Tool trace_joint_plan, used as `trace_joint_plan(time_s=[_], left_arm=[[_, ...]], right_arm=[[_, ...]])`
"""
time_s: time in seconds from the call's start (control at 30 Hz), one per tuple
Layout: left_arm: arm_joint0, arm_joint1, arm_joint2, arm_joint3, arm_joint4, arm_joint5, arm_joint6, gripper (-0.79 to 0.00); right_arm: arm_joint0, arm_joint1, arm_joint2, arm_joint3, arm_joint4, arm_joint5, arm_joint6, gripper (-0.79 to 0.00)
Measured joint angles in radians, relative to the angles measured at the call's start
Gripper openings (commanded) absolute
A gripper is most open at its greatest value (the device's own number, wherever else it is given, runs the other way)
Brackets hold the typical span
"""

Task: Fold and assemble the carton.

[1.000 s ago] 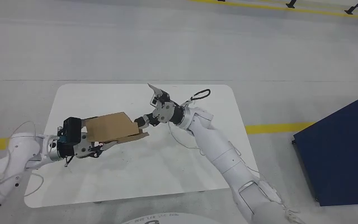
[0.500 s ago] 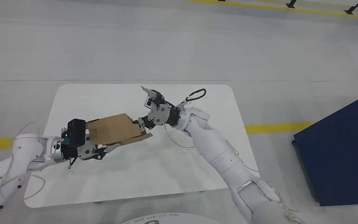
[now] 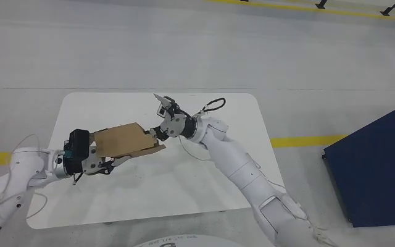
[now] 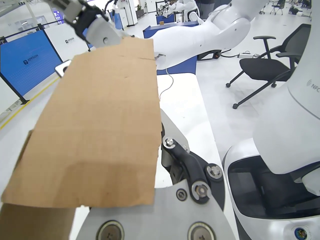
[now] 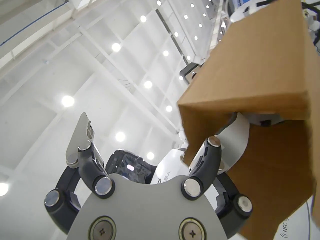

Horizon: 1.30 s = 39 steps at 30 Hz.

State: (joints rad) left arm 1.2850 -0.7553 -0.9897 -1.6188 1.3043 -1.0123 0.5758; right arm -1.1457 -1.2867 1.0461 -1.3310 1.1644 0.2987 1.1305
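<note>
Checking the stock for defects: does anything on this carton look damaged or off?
The carton has a ragged, chipped long edge; otherwise it is only half-folded, with the open right end effector hooked into one end.

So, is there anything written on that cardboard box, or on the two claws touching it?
Carton: no text; its brown faces are blank from above and in both wrist views.
Left gripper: no text, just bare metal and screws.
Right gripper: no text either.
</note>
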Motion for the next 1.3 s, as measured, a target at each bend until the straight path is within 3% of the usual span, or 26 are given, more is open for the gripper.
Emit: trace_joint_plan(time_s=[0.23,0.37,0.6,1.0,1.3], left_arm=[[0.001,0.006,-0.002,0.011,0.008,0.0,0.033,-0.785],[0.0,0.011,0.001,0.012,0.014,0.0,0.054,-0.785],[-0.008,0.022,0.006,0.054,-0.026,0.0,0.093,-0.785],[0.008,0.018,0.001,0.04,-0.104,0.0,0.086,-0.785],[0.014,0.052,0.054,-0.021,-0.173,0.0,0.226,-0.785]], right_arm=[[-0.151,0.043,0.178,-0.156,0.009,-0.031,0.059,0.0],[-0.208,0.055,0.218,-0.222,-0.011,-0.024,0.052,0.0],[-0.222,0.061,0.211,-0.222,-0.042,0.02,0.037,0.0],[-0.23,0.063,0.2,-0.239,-0.067,0.031,0.001,0.0],[-0.225,0.056,0.189,-0.159,0.031,0.01,0.026,0.0]])
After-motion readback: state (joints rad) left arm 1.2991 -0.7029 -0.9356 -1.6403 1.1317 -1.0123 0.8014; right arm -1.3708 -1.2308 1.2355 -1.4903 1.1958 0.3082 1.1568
